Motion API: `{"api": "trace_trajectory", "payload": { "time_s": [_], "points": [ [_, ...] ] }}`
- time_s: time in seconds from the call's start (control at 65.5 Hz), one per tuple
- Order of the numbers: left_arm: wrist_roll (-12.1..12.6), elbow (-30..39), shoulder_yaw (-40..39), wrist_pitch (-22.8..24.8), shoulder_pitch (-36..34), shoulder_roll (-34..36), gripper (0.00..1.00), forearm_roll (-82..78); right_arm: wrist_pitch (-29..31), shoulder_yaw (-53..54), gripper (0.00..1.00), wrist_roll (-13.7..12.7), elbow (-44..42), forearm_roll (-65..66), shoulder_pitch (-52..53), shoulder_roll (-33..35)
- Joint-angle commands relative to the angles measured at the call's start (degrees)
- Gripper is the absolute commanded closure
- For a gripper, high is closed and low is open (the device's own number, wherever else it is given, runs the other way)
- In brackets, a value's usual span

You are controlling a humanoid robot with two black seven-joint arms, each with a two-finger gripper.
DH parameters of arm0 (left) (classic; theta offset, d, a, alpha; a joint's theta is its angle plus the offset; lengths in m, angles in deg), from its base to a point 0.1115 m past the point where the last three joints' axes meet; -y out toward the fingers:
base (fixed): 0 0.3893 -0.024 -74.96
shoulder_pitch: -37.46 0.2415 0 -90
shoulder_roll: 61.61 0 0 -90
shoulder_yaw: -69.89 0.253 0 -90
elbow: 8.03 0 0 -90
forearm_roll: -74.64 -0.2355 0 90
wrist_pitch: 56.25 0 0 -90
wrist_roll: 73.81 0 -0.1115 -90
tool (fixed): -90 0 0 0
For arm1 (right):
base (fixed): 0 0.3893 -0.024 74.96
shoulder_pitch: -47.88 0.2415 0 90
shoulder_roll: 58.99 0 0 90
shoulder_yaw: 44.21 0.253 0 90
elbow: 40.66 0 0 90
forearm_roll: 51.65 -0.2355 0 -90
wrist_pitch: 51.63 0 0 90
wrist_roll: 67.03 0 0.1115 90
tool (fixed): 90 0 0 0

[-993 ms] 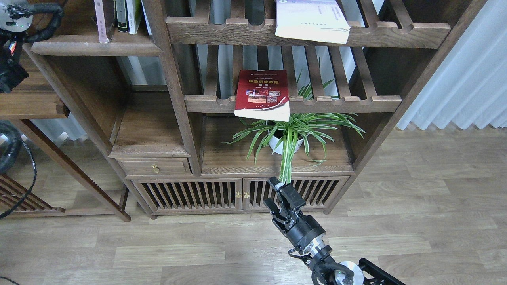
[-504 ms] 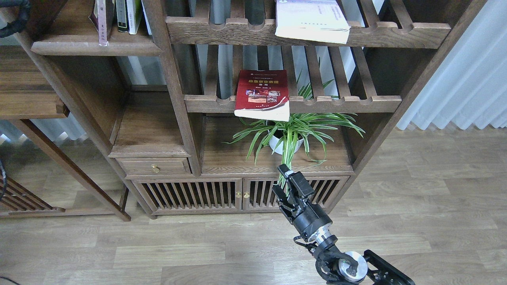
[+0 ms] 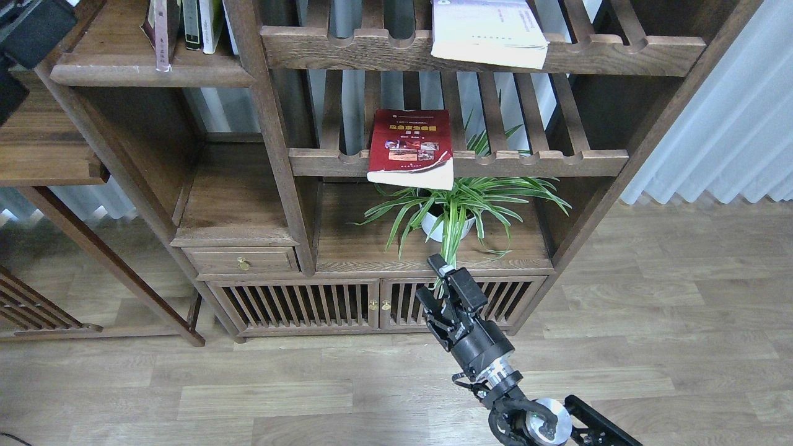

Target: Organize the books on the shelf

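The red book [image 3: 409,147] with the yellow title band lies flat on the middle slatted rack and overhangs its front rail. The pale white-lavender book [image 3: 488,31] lies on the upper slatted rack, also overhanging. The dark maroon book [image 3: 153,26] stands upright among other books on the solid wooden shelf [image 3: 148,73] at the upper left. My right gripper [image 3: 433,280] is open and empty in front of the cabinet doors, below the plant. A dark part of my left arm [image 3: 34,28] shows at the top left corner; its fingers cannot be made out.
A potted spider plant [image 3: 455,207] stands on the board under the red book, its leaves hanging toward my right gripper. A drawer [image 3: 243,261] and slatted cabinet doors [image 3: 372,303] are below. White curtains [image 3: 725,124] hang at the right.
My right gripper has risen slightly toward the plant's hanging leaves. My left arm has shifted at the top left edge. The books have not moved.
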Motion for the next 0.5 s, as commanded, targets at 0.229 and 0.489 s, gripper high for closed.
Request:
{"api": "trace_trajectory", "payload": {
  "time_s": [0.229,0.489],
  "points": [
    [0.33,-0.93,0.33,0.00,12.62,-5.89,0.00,5.05,0.00,2.60,0.00,-0.13,2.17,0.15,-6.84,0.00],
    [0.33,-3.39,-0.02,0.00,15.61,-12.57,0.00,5.32,0.00,2.95,0.00,0.31,8.94,0.06,-4.91,13.27]
  ]
}}
